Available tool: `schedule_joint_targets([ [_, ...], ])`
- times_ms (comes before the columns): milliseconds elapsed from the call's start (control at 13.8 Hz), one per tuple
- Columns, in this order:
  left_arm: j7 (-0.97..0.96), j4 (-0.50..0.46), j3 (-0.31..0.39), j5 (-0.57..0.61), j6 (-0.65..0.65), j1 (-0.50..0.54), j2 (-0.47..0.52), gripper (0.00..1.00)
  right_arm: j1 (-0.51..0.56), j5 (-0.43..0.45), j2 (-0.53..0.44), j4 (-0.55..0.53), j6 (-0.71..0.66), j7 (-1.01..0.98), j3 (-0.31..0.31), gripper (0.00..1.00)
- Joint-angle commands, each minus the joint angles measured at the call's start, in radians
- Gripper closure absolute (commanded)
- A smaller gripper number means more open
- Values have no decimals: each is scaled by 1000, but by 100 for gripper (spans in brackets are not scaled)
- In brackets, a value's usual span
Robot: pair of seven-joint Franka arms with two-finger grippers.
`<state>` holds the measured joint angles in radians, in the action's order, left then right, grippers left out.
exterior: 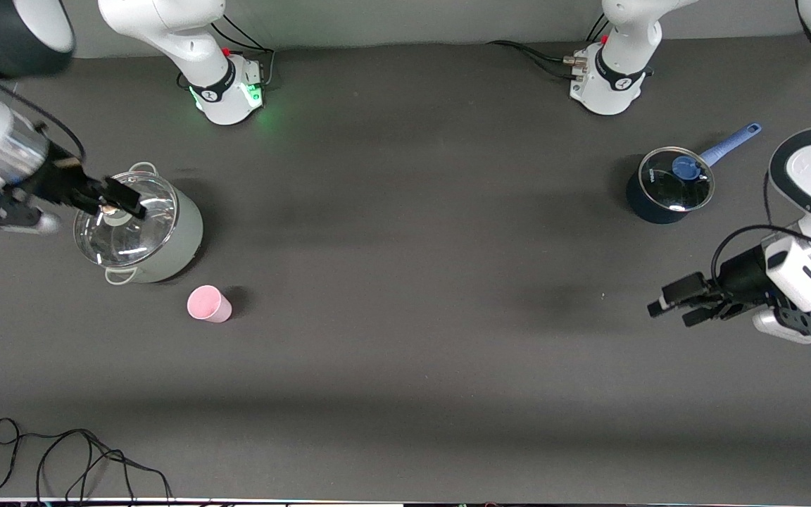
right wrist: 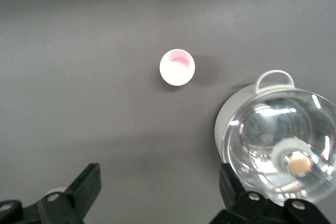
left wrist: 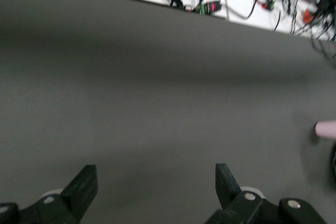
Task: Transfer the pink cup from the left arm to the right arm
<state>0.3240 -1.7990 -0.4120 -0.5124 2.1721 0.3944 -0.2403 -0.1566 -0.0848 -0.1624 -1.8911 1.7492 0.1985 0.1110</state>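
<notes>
The pink cup [exterior: 208, 303] was seen standing on the dark table [exterior: 405, 352], mouth upward as the right wrist view showed, so its long axis was taken to be vertical. It was held by neither arm. It stood just beside the grey-green pot [exterior: 159, 239] with the glass lid [exterior: 126, 219], a little nearer to the front camera than that pot, at the right arm's end of the table. The right gripper [exterior: 118, 201] was found above that lid, its fingers spread wide and nothing between them; the cup lay only a short way from it, toward the front camera. The left gripper [exterior: 673, 308] was placed over bare table at the left arm's end, jaws likewise wide and empty, well apart from the cup, with the blue saucepan [exterior: 669, 186] farther from the camera than it. The right arm was thus judged much the nearer, and a grasp from above or from the side was judged open to it.
</notes>
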Motion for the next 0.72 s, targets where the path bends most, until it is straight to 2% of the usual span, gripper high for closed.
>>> schedule_joint_targets([
  [0,-20,-20,35,125,-121,-6,71,0,-1,23,4,75,-72,1,7,0],
  [217,-20,-13,35,321,-251,-9,94,0,2,23,17,86,-73,-8,27,0],
  [362,-23,-13,30,432,-276,-14,119,0,2,23,21,89,-71,-8,29,0],
  [652,-120,-2,24,474,-320,-9,179,0,2,25,21,90,-71,-10,29,0],
])
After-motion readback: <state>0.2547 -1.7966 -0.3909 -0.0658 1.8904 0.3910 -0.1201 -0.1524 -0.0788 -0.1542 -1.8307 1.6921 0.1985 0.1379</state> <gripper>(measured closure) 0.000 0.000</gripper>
